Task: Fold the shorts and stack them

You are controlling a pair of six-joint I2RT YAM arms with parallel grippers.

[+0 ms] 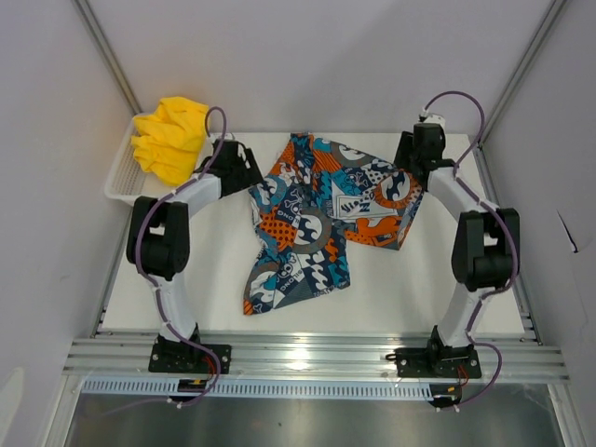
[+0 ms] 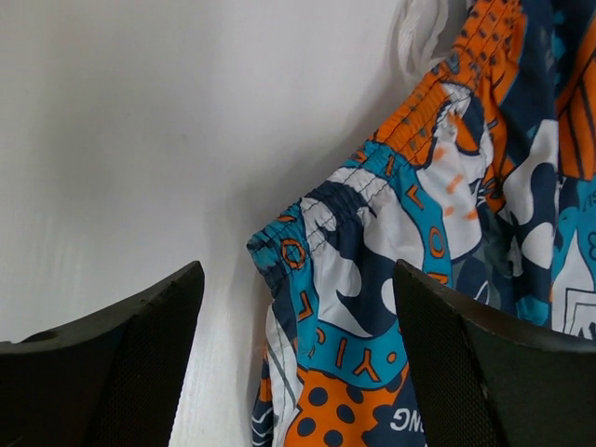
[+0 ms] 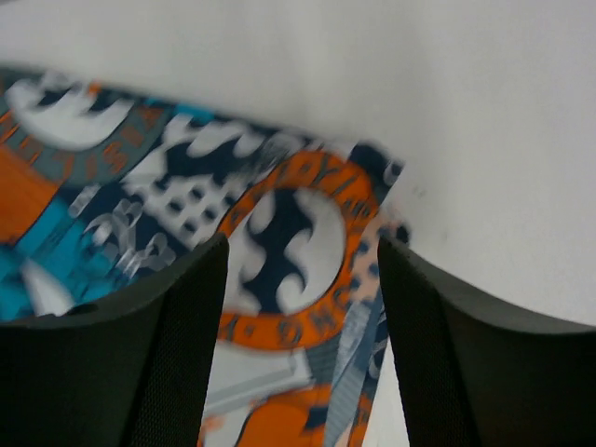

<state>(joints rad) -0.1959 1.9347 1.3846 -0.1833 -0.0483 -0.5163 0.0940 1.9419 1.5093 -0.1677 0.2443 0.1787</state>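
The printed shorts (image 1: pixel 321 219), in blue, orange, black and white, lie crumpled and partly spread on the middle of the white table. The yellow shorts (image 1: pixel 170 138) sit bunched in the basket at the back left. My left gripper (image 1: pixel 244 172) hovers at the printed pair's left edge. In the left wrist view it (image 2: pixel 298 317) is open, with the elastic waistband corner (image 2: pixel 307 233) lying between and below its black fingers (image 2: pixel 140 354). My right gripper (image 1: pixel 416 158) is at the pair's right edge. It (image 3: pixel 303 307) is open over an orange-ringed patch of cloth (image 3: pixel 298 242), gripping nothing.
A white mesh basket (image 1: pixel 119 172) stands at the table's back left corner, close to the left arm. Bare tabletop (image 1: pixel 419 289) lies in front of and right of the shorts. An aluminium rail (image 1: pixel 307 358) runs along the near edge, and enclosure walls rise on both sides.
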